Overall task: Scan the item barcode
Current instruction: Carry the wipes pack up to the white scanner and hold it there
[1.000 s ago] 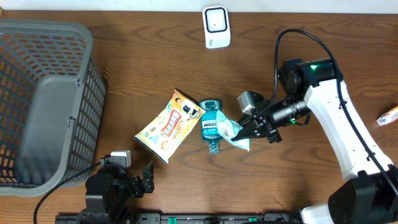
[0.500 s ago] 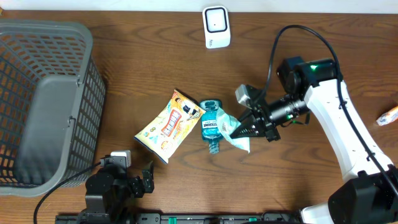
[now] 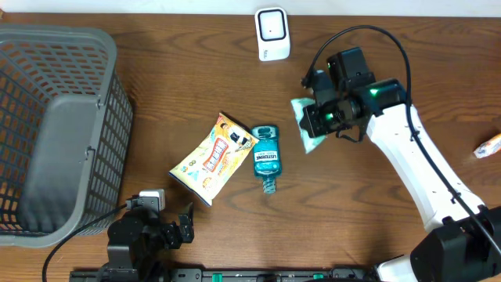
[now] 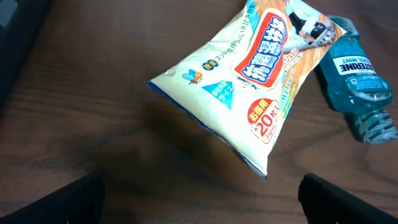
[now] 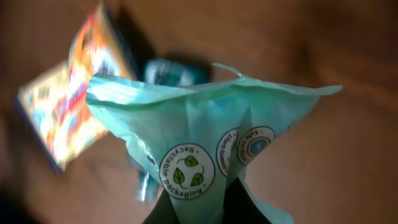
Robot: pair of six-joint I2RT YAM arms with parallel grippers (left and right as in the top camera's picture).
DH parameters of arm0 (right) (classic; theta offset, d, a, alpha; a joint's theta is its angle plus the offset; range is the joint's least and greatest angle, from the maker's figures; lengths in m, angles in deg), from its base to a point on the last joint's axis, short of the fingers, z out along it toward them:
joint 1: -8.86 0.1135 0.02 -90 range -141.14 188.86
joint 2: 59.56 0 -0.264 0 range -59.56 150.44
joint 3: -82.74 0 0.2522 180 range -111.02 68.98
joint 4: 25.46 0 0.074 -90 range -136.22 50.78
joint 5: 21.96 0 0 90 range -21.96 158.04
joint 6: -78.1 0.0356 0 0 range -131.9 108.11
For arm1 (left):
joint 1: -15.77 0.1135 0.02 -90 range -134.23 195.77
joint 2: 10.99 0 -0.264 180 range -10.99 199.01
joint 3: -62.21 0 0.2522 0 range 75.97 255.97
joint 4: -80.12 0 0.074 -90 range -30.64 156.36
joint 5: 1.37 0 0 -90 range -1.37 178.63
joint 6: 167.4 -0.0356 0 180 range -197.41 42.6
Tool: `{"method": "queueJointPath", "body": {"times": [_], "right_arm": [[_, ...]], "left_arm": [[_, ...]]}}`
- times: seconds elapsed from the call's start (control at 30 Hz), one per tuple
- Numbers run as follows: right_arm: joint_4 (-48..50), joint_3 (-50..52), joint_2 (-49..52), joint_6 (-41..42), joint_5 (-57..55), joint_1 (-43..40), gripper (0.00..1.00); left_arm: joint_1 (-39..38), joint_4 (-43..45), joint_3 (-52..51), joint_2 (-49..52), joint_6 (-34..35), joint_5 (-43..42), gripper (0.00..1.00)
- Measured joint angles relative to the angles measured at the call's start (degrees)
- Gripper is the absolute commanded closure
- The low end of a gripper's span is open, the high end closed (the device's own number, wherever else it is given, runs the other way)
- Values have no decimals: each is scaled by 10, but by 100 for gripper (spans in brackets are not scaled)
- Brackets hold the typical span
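Slippage is the risk: right gripper [image 3: 317, 119], clamped shut on the pouch [image 3: 311, 142], holds it at 5 o'clock of the scanner [image 3: 272, 34]; crumpled film may hide its barcode, seemingly unseen here.

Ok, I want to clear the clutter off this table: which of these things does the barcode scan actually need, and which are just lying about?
In the job:
green pouch, pinched in the right gripper
white scanner

Lying about:
pack of wet wipes
mouthwash bottle
grey basket
small tube at the right edge
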Motion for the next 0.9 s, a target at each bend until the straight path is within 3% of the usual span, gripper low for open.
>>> {"method": "queueJointPath", "body": {"times": [0.23, 0.43, 0.9], "right_arm": [[90, 0, 45, 75, -56, 10, 99], [115, -30, 135, 91, -72, 10, 99], [5, -414, 383, 91, -131, 12, 99]], "left_arm": [[0, 0, 0, 0, 0, 0, 1], [0, 0, 0, 0, 0, 0, 1], [0, 0, 0, 0, 0, 0, 1]]}}
